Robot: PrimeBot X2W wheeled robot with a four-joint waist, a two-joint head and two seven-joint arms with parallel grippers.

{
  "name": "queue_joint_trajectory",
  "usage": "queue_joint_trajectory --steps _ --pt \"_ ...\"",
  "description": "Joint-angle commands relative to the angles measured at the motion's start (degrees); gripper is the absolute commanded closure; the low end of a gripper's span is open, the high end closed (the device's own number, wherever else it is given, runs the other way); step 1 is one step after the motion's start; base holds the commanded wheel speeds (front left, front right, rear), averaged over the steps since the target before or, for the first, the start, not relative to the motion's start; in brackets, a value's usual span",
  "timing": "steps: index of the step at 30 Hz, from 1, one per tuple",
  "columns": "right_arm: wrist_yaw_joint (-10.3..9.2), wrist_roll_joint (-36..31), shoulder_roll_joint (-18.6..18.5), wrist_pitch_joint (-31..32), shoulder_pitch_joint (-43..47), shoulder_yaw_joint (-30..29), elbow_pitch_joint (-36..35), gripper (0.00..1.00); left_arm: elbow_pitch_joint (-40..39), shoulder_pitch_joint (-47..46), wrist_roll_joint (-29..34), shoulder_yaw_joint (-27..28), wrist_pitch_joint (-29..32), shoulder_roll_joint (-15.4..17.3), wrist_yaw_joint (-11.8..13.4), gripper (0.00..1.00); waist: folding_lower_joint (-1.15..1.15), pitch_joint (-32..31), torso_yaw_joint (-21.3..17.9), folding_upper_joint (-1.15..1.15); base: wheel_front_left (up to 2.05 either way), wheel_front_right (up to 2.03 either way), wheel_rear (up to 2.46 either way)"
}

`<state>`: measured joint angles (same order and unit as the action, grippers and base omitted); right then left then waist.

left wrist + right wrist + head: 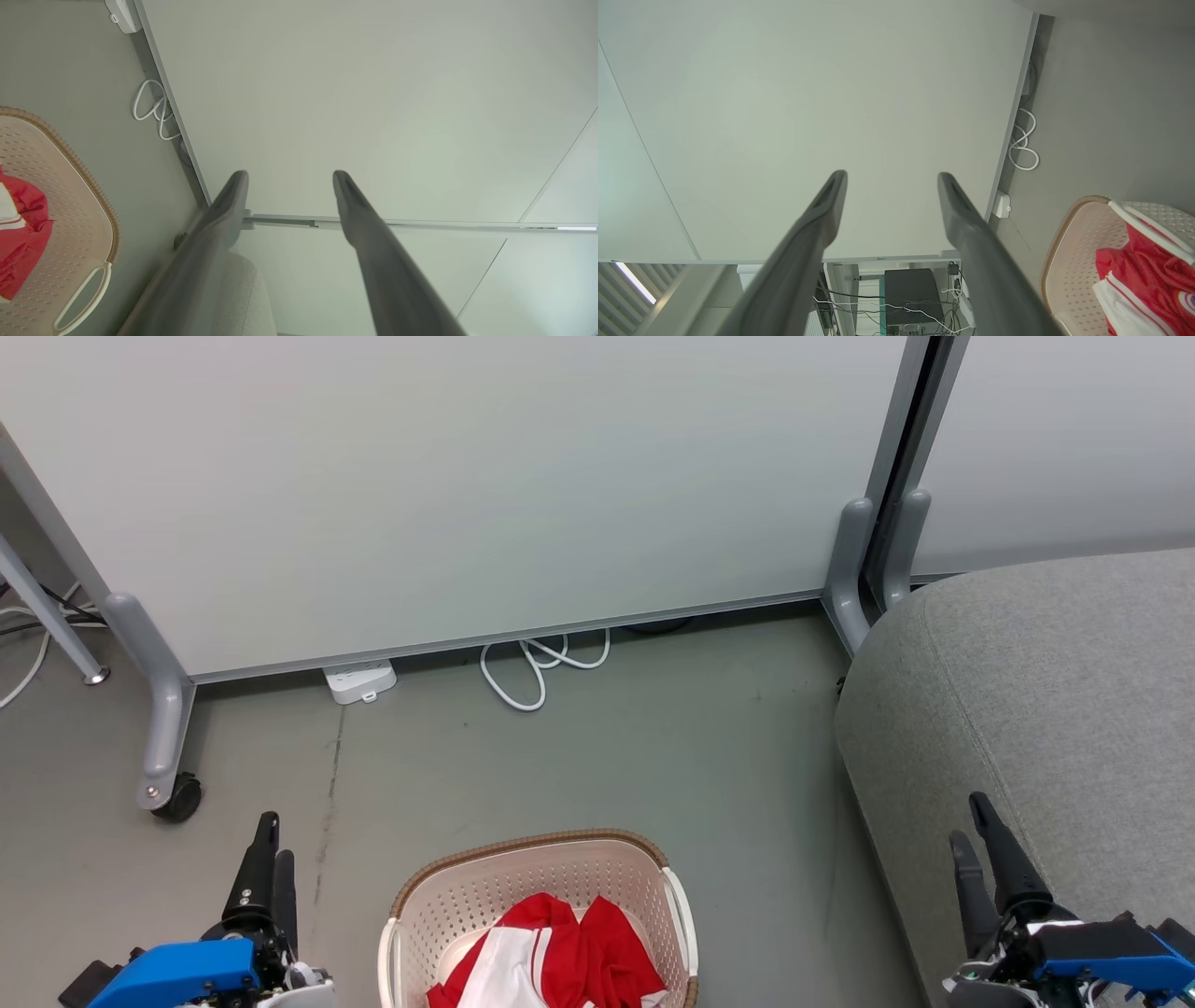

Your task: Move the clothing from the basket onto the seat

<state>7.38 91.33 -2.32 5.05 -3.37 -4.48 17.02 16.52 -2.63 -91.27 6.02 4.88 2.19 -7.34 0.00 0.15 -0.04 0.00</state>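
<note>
Overhead, bunched red clothing [551, 952] with white panels lies in the cream basket [523, 887] on the floor, left of the grey seat [1046, 691]. Left wrist view: left gripper [290, 175] spread wide, empty. Right wrist view: right gripper [892, 175] likewise.

We can read no words, brands or numbers anywhere; the clothing [1134, 273] shows a white ring emblem [1188, 302], no legible letters.

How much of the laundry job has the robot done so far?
Nothing is done yet: the red clothes lie in the basket, and no clothes show on the grey seat. Nothing is in hand: the left gripper and right gripper are open. All the moving is left.
</note>
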Motion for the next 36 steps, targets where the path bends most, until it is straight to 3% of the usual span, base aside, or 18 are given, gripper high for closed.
queue_joint_trajectory --steps 1,20,36 --pt "0.02 -1.19 -0.23 -0.66 -1.95 0.56 -0.65 0.00 -1.27 -1.23 1.14 -0.28 -0.53 0.41 0.14 0.00 0.00 0.00 -0.02 0.00 0.00 0.00 0.00" --pt "0.05 -25.76 -0.35 -5.55 -3.44 3.68 -0.58 0.00 -4.47 0.73 26.35 -2.42 -5.40 0.81 2.89 0.00 0.00 0.01 -0.10 0.00 0.00 0.00 0.00" --pt "0.07 -41.29 -0.44 -8.94 -4.63 6.44 0.57 0.00 -5.45 2.05 42.27 -4.45 -8.80 1.57 4.34 0.00 0.00 -0.13 -0.21 0.00 0.00 0.00 0.00"
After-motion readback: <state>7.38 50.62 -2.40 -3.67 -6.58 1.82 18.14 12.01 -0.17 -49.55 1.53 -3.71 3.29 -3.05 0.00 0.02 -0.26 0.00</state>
